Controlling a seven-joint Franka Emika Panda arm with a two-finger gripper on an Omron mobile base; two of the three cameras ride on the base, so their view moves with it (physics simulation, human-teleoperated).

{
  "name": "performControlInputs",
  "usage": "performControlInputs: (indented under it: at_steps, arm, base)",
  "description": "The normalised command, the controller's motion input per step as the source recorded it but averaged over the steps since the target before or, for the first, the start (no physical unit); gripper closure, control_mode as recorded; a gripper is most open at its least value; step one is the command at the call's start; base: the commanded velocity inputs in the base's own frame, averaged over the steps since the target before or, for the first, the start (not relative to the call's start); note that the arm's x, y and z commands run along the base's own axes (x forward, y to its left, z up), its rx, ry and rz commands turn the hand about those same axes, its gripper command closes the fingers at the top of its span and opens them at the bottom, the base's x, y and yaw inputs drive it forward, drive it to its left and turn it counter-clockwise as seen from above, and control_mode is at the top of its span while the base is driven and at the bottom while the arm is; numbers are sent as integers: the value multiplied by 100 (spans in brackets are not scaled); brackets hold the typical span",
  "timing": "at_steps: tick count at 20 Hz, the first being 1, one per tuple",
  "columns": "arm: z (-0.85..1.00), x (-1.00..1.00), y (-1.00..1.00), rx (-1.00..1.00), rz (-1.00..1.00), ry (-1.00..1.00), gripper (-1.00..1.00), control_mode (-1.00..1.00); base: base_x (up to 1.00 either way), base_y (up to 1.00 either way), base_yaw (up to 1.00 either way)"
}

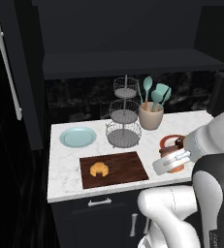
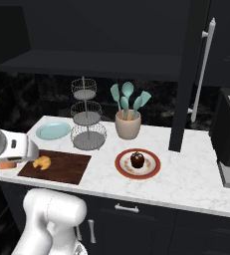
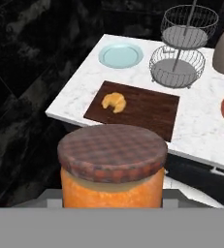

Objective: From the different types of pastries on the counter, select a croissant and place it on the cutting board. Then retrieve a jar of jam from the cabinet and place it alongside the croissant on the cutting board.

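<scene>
In the gripper [image 1: 171, 162], raised above the counter's [image 1: 65, 169] front edge, sits the jam jar [image 3: 112, 167], clamped between partly closed jaws with its brown checked lid up. Below and beyond it the croissant [image 3: 114, 101] lies on the left part of the cutting board [image 3: 147, 109]. Behind the board stand a blue plate [image 3: 120, 55] and a wire tiered basket [image 3: 176, 68], with a crock [image 2: 127, 124] of spatulas further right. The chocolate cake [image 2: 137, 159] rests on an orange-rimmed plate [image 2: 138, 172].
</scene>
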Motion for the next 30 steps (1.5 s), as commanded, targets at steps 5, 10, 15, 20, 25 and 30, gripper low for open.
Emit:
performControlInputs:
  at_steps: [5,10,15,20,25,30]
  arm:
    - [-64,40,6,12,26,0,100,-100]
    - [-62,28,9,19,22,0,100,-100]
    - [-72,27,18,28,17,-10,100,-100]
    - [-65,37,11,30,15,-19,100,-100]
    - [-57,27,8,27,14,-26,100,-100]
    - [-58,13,1,30,12,-21,100,-100]
  base:
    - [0,0,0]
    - [0,0,0]
    - [0,0,0]
    - [0,0,0]
    - [0,0,0]
    - [0,0,0]
